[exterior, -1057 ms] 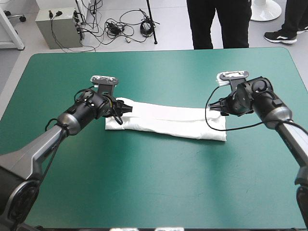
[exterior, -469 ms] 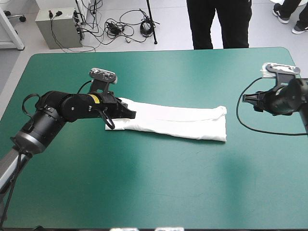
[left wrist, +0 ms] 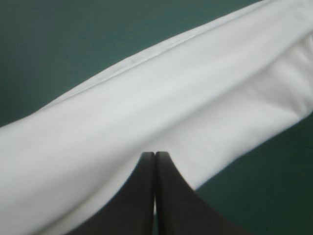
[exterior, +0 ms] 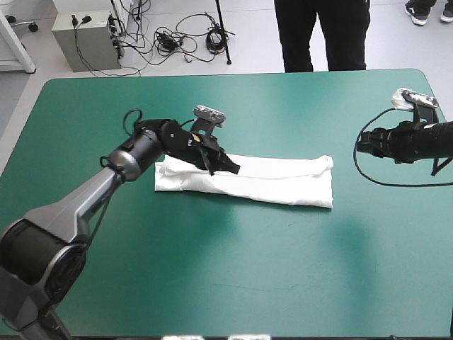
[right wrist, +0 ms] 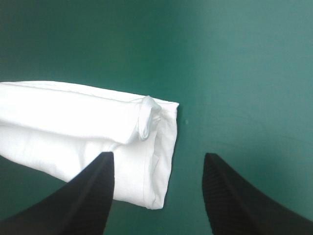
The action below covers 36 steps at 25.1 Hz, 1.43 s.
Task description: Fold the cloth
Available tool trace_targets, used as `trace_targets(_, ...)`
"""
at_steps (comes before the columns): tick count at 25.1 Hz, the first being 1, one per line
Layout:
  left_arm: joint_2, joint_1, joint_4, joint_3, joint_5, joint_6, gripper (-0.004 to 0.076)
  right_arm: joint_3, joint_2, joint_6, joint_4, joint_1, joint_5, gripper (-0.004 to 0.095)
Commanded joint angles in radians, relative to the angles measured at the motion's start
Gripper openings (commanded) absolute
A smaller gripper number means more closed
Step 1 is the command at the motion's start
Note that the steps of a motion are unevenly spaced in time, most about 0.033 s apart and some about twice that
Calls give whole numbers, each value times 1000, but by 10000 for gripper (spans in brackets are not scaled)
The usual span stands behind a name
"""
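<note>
**Long folded band could be dragged out of line**

The white short-sleeved cotton T-shirt (exterior: 276, 183) lies folded into one long narrow band across the middle of the teal-green covered table (exterior: 212, 283), running left to right. The black two-finned left gripper (exterior: 231, 168) sits well above the band's left half, its fingers pressed together into a single point. Its wrist view shows white cloth all around the tips, with no fold visibly pinched between them. The black two-finned right gripper (exterior: 359, 144) hangs near the table's right edge, well apart from the band's right end, its fingers half open and holding nothing.

The main risk, as I judge it, would come from that closed point dropping to the top layer. A sideways move there could snag the cloth, skew the band or pull the long fold open. Nothing pins the right end, where a small lip curls up, so a tug from the left could slide the whole band. A later grasp there might also catch only the upper layer.

Count: one T-shirt, one table, two grippers, one closed and one open
</note>
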Motion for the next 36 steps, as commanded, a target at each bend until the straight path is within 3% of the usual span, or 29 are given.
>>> trace_targets(1,54,-63,60,-107,-35,-104,-9,19,-29,-64,66,-6,-36,514)
trace_targets(8,300,-105,128,-239,71,-157,-9,126,-24,-186,107,48,-65,519)
trace_targets(13,304,-105,118,-241,108,-157,-9,132,113,-184,117,91,-53,648)
trace_targets(29,304,-105,122,-241,121,-157,-9,132,373,-271,224,146,-27,656)
trace_targets(32,302,-105,122,-241,123,-157,-9,132,403,-271,224,159,-18,630)
trace_targets(36,302,-105,122,-241,124,-157,-9,136,428,-269,217,167,-1,494)
